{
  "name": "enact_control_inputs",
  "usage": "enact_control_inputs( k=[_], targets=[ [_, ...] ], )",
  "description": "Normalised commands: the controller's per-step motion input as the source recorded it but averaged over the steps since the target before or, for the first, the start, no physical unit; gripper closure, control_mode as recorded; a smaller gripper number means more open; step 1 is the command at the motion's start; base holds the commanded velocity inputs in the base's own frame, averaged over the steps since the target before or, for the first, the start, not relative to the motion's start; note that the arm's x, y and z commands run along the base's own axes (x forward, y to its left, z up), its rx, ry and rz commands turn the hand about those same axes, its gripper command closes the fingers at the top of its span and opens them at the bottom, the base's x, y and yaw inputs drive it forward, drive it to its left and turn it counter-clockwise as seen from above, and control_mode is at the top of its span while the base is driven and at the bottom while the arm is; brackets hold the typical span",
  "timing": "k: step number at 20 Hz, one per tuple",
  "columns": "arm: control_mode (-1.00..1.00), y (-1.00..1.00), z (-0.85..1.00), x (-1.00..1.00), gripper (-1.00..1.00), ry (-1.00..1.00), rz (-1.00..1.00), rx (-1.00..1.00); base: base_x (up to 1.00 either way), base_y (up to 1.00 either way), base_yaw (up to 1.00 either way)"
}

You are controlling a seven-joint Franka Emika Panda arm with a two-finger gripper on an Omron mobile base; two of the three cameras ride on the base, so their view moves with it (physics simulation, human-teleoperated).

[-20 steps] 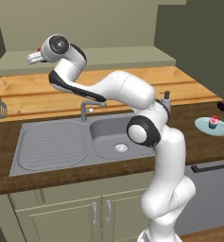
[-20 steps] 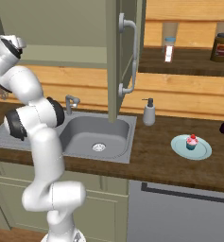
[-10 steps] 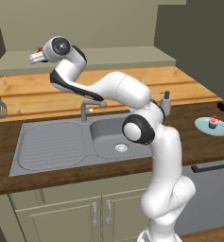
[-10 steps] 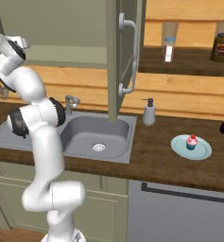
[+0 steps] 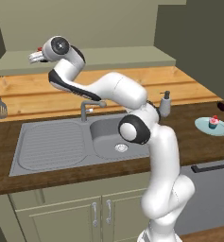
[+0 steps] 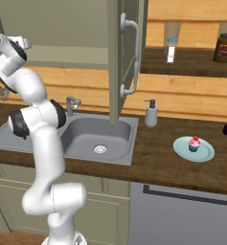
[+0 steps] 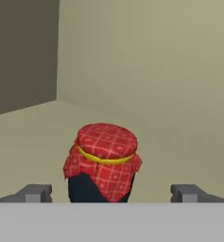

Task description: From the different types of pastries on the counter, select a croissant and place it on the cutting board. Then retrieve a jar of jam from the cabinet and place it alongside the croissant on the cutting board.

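Jar of jam [image 7: 102, 163] on cabinet [image 7: 146, 71] shelf, 12 o'clock of gripper [image 7: 112, 193], jaws spread wide; cupcake plate [image 6: 194, 149], soap bottle [image 6: 151, 114] on counter [image 6: 172, 158].

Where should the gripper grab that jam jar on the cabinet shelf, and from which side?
Probably the dark body of the jam jar, below its cloth-covered lid, approached straight on. It stands upright, centred between the open gripper's fingertips.

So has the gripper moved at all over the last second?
Hardly. In the left base view the gripper has stayed at about the same spot by the cabinet shelf, at the jar of jam, jaws open either side of it.
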Motion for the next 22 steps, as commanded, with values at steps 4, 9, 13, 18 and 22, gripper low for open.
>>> enact_control_inputs(
  k=[4,9,13,18,22],
  targets=[
    [-1.00,0.00,0.00,0.78,-1.00,0.04,0.00,0.00,0.00,0.00,0.00],
    [-1.00,0.05,0.00,0.00,-1.00,0.00,0.00,0.00,0.00,0.00,0.00],
    [-1.00,0.19,-0.01,0.07,1.00,0.01,0.00,0.00,0.00,0.00,0.00],
    [-1.00,0.05,-0.02,0.02,1.00,0.05,0.00,0.00,0.00,0.00,0.00],
    [-1.00,0.01,0.00,0.00,1.00,0.06,0.00,0.00,0.00,0.00,0.00]
  ],
)
